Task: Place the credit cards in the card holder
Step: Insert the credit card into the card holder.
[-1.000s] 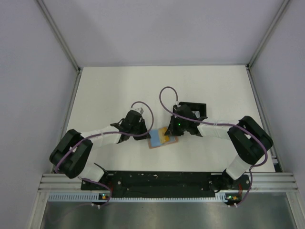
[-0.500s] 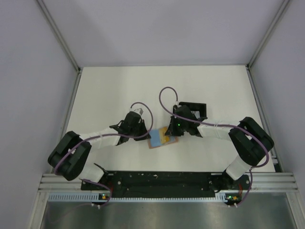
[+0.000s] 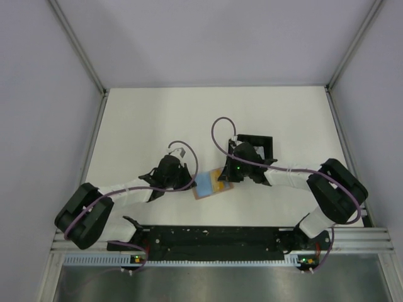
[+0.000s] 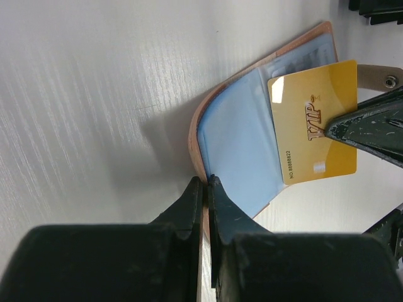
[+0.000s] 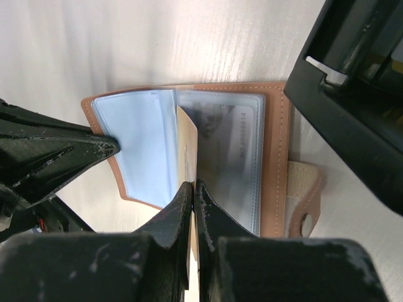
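Observation:
The tan card holder (image 4: 196, 135) lies open on the white table, its pale blue inner face (image 4: 236, 145) turned up; from above the card holder (image 3: 204, 189) sits between both arms. My left gripper (image 4: 206, 182) is shut on the edge of its left flap, lifting that flap so it curves up. A yellow-orange credit card (image 4: 313, 123) marked VIP stands over the holder's middle, partly in a pocket. My right gripper (image 5: 192, 185) is shut on this card (image 5: 186, 145), seen edge-on. In the top view the left gripper (image 3: 191, 184) and right gripper (image 3: 225, 180) face each other across the holder.
A black square tray (image 3: 261, 146) stands just behind the right gripper, and this tray (image 5: 352, 94) is close to the holder's right edge. The holder's snap tab (image 5: 305, 201) sticks out toward it. Grey walls enclose the table on three sides.
The left arm has drawn back toward the near edge and lower, pulling the holder's left flap slightly nearer. The right gripper has stayed almost in place with the card.

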You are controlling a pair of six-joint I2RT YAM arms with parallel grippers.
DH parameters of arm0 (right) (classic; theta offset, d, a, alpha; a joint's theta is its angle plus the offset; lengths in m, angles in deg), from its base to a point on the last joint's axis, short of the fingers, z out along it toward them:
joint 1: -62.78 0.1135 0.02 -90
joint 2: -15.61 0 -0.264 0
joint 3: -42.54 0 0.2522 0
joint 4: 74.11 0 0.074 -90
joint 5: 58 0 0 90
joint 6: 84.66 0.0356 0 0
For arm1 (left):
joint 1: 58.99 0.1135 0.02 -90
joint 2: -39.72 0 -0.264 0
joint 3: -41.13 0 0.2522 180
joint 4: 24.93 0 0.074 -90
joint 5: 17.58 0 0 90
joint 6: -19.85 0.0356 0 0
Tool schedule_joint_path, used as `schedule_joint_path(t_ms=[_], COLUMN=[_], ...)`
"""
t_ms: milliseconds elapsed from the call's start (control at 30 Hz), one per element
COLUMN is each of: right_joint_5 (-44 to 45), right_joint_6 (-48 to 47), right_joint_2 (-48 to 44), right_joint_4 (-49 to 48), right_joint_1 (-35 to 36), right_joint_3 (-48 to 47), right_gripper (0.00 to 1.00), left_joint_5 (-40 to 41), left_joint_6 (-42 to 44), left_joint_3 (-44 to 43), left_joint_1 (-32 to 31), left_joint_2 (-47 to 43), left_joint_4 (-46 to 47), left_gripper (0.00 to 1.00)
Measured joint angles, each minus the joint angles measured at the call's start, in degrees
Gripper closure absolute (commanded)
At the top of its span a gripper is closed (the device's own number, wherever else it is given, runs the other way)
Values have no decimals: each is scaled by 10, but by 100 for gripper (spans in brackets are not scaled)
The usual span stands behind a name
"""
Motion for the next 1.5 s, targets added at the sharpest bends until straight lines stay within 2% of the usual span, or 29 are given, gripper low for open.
schedule_joint_path(t_ms=[433, 700, 1133, 1333, 1500], right_joint_5=[-2, -12, -26, -18, 6], right_joint_6=[-7, -13, -17, -4, 13], right_joint_2=[0, 33, 71, 90, 99], right_joint_4=[-6, -37, -31, -43, -48], right_joint_1=[3, 7, 10, 44, 63], right_joint_3=[0, -3, -42, -54, -59], right_gripper=[100, 100, 100, 100, 84], left_joint_5=[-2, -1, 5, 5, 8], left_joint_6=[31, 39, 39, 28, 24], left_joint_3=[6, 0, -8, -8, -8], left_joint_1=[0, 0, 3, 3, 7], left_joint_2=[-4, 2, 5, 7, 7], left_joint_4=[10, 7, -3, -2, -4], left_gripper=[100, 100, 94, 92, 90])
